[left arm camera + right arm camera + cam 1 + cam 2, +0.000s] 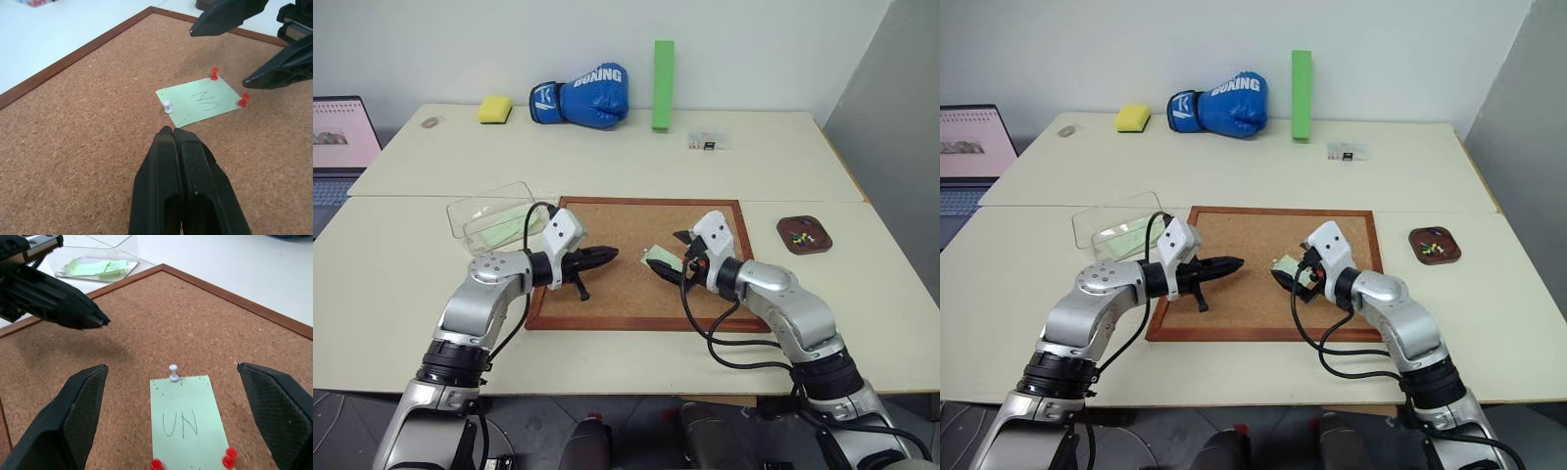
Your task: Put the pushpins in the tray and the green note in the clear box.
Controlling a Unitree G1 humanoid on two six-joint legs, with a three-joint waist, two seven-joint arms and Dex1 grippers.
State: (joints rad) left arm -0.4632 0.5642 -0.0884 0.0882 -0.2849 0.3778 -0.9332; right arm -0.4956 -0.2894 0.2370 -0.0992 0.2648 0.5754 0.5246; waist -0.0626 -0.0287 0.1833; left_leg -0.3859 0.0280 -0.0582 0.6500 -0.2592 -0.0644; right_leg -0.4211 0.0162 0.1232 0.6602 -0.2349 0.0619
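The green note (187, 423) lies pinned to the corkboard (626, 294) by two red pushpins (230, 456) (plus a white one (173, 372)). The left gripper (173, 134) is closed and empty; the right gripper (171, 406) gapes over the note.

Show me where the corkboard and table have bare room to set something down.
Free: the corkboard cork between the shut left pincer and its far frame, and the table strip between the board and the boxing glove. Crowded: around the green note, pinned by three pushpins with the open right pincer straddling it.
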